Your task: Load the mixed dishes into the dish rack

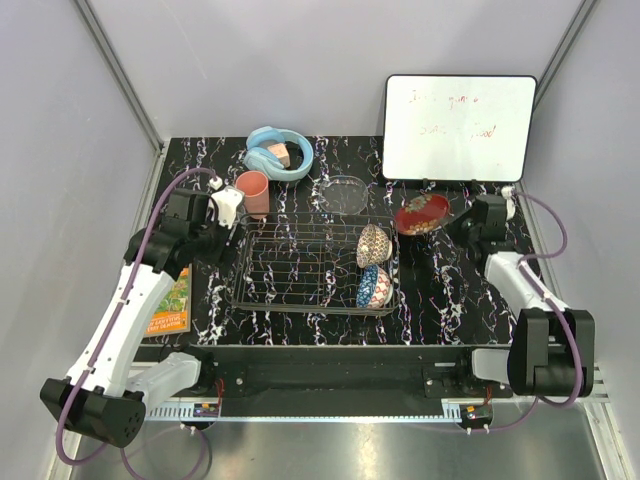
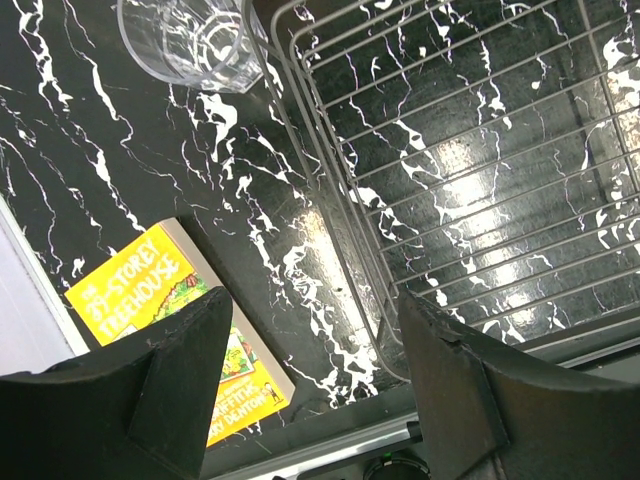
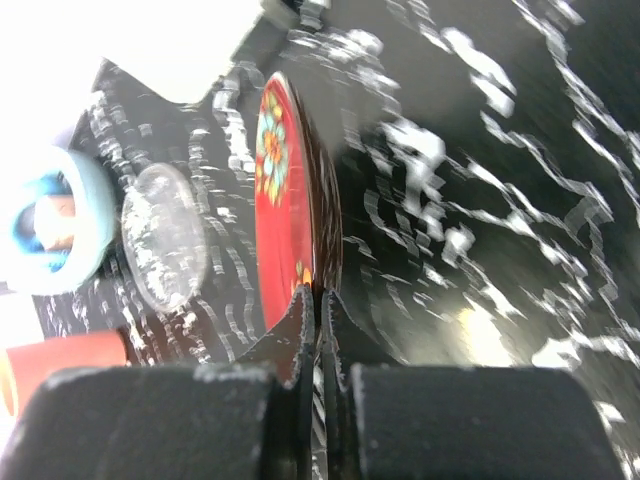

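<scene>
The chrome wire dish rack (image 1: 300, 268) stands mid-table, with the small beige patterned bowl (image 1: 372, 244) and the blue patterned bowl (image 1: 374, 287) on edge at its right end. My right gripper (image 1: 447, 222) is shut on the rim of the red lacquer dish (image 1: 422, 213), held right of the rack; the right wrist view shows the dish (image 3: 285, 200) edge-on in the shut gripper (image 3: 320, 300). My left gripper (image 1: 218, 232) is open and empty over the rack's left rim (image 2: 330, 230). The glass tumbler (image 2: 190, 40) stands beyond the left gripper (image 2: 315, 330). The salmon-pink cup (image 1: 253, 192) and clear glass bowl (image 1: 345, 193) stand behind the rack.
Light blue headphones (image 1: 278, 152) lie at the back left. A whiteboard (image 1: 458, 127) leans at the back right. A yellow book (image 1: 172, 303) lies left of the rack, also in the left wrist view (image 2: 170, 320). Grey walls enclose the table.
</scene>
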`<state>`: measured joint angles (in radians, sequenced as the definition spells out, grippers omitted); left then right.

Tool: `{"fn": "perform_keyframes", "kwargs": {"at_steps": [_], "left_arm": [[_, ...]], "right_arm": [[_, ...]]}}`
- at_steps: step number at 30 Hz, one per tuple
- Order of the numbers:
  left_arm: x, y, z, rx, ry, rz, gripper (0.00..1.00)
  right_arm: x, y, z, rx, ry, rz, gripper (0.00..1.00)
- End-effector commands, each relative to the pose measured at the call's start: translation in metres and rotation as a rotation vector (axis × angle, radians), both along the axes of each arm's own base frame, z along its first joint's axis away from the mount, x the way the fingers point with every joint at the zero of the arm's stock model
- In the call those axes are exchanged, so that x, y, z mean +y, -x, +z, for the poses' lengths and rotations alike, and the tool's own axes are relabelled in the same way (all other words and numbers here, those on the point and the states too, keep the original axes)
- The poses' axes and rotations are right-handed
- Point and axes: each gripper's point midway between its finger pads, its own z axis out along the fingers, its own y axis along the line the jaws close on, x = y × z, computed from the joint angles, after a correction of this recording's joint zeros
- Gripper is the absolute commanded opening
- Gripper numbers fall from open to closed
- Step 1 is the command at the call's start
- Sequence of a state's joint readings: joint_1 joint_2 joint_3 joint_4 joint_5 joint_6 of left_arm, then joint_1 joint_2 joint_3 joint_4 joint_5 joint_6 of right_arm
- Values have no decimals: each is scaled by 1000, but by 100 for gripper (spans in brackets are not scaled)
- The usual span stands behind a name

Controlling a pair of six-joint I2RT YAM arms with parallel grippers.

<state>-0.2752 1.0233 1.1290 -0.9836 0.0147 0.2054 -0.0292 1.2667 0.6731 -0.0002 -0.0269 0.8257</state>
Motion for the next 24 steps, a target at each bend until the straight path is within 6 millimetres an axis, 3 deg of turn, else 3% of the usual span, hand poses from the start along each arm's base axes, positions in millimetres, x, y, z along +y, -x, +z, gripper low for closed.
{"fn": "perform_keyframes", "kwargs": {"at_steps": [1,2,4,13,19,24], "left_arm": [[0,-10,5,-45,2,4,70],[0,-10,5,-44,3,5,70],[0,-10,4,-45,2,4,70],[2,-10,0,-44,-12,-1,70],[1,-10,-2,-39,-13,-4,70],[2,-11,-3,-41,-13,-1,70]], "right_arm": [[7,-30,59,-112,96,143,0],[4,-37,73,-130,130,152,0],[2,-41,71,-104,154,161,0],[8,-63,116,-214,300,285,0],[23,-75,175,-322,454,337,0],[39,-74,219,-403,460,374,0]]}}
